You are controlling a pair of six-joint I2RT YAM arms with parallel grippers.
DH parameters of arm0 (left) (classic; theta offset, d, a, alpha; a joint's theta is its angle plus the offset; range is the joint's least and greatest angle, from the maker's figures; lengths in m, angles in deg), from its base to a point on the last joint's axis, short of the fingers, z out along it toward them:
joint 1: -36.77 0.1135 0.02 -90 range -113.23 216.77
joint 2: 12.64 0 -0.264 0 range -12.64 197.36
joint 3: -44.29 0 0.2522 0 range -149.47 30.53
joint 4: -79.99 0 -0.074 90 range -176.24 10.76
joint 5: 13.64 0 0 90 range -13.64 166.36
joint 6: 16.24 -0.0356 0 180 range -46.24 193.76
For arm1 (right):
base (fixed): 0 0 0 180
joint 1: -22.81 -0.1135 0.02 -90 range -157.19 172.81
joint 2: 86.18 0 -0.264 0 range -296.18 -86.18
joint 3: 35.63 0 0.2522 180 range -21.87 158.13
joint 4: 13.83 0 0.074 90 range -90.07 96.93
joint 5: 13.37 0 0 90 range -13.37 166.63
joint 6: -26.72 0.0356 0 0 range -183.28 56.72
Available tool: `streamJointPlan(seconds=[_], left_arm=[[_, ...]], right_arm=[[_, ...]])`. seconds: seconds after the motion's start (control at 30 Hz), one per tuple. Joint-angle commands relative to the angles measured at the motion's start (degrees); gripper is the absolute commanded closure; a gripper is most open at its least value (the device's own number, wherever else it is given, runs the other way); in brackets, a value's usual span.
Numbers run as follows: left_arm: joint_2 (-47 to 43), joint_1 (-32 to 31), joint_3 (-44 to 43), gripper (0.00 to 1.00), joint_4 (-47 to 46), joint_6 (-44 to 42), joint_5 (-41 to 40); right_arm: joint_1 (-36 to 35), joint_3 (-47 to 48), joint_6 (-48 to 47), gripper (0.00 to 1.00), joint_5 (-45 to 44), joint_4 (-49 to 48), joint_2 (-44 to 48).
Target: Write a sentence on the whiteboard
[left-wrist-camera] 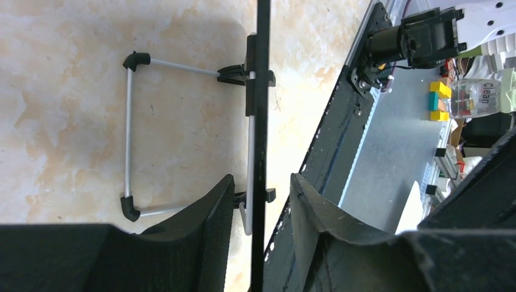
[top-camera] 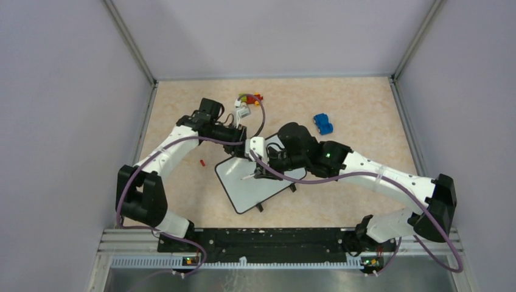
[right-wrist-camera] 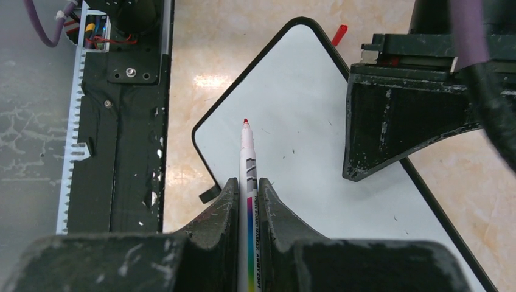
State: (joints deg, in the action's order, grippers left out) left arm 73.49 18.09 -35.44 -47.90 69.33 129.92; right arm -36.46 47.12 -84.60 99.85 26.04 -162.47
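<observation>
**Two robot arms are sitting inside a boxed-in lab test cell.**

Plain lilac panels (top-camera: 61, 91) on metal posts (top-camera: 129, 41) are closing in a marbled counter (top-camera: 365, 103). A left arm (top-camera: 164, 155) and a right arm (top-camera: 377, 173) are standing bolted to a black rail (top-camera: 268, 240) at its near edge, with purple cables (top-camera: 125, 194) looping off them. Test props are lying about: a whiteboard (top-camera: 243, 185), a blue toy car (top-camera: 323, 124) and small coloured toys (top-camera: 249, 97). Past the rail, a grey metal ledge (left-wrist-camera: 395, 152) is carrying yellow blocks (left-wrist-camera: 439, 91) and a bottle marked "Clean" (left-wrist-camera: 484, 96).
</observation>
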Motion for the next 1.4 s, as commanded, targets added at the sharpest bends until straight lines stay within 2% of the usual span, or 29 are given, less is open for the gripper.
streamJointPlan(seconds=[0.0, 0.17, 0.33, 0.57, 0.67, 0.7, 0.73, 0.83, 1.0, 1.37], left_arm=[[0.8, 1.9, -6.4, 0.53, 6.2, -5.1, 3.3], [0.4, 3.4, -9.0, 0.52, 14.3, -10.8, 4.0], [-1.8, 3.5, -6.5, 0.59, 11.7, -9.1, 4.2], [-1.6, 3.5, -5.8, 0.75, 10.8, -8.5, 5.2], [-1.1, 3.4, -5.4, 0.85, 10.4, -8.3, 5.6], [-1.0, 3.4, -8.8, 0.88, 10.3, -8.2, 5.7], [-0.8, 3.4, -5.7, 0.9, 10.2, -8.1, 5.7], [-0.4, 3.4, -5.4, 0.96, 10.0, -7.8, 5.9], [0.2, 3.4, -5.7, 1.0, 9.9, -7.6, 6.0], [0.3, 3.4, -6.0, 1.0, 10.0, -7.4, 5.8]], right_arm=[[-0.8, 0.0, -0.8, 1.0, 1.0, -3.0, 0.5], [-2.3, 0.6, -0.3, 1.0, -0.7, -4.9, -0.3], [-5.8, 1.7, 0.7, 1.0, -8.7, -8.2, -2.5], [-7.7, 2.7, 2.9, 1.0, -16.3, -12.3, -5.3], [-7.9, 3.9, 3.9, 1.0, -17.4, -12.9, -6.6], [-7.9, 4.4, 4.1, 1.0, -17.4, -12.7, -6.8], [-7.9, 4.9, 4.2, 1.0, -17.4, -12.5, -7.1], [-7.9, 5.8, 4.5, 1.0, -17.0, -12.1, -7.7], [-7.9, 6.6, 5.3, 1.0, -16.1, -11.6, -8.0], [-7.9, 8.5, 4.9, 1.0, -14.9, -10.6, -10.6]])
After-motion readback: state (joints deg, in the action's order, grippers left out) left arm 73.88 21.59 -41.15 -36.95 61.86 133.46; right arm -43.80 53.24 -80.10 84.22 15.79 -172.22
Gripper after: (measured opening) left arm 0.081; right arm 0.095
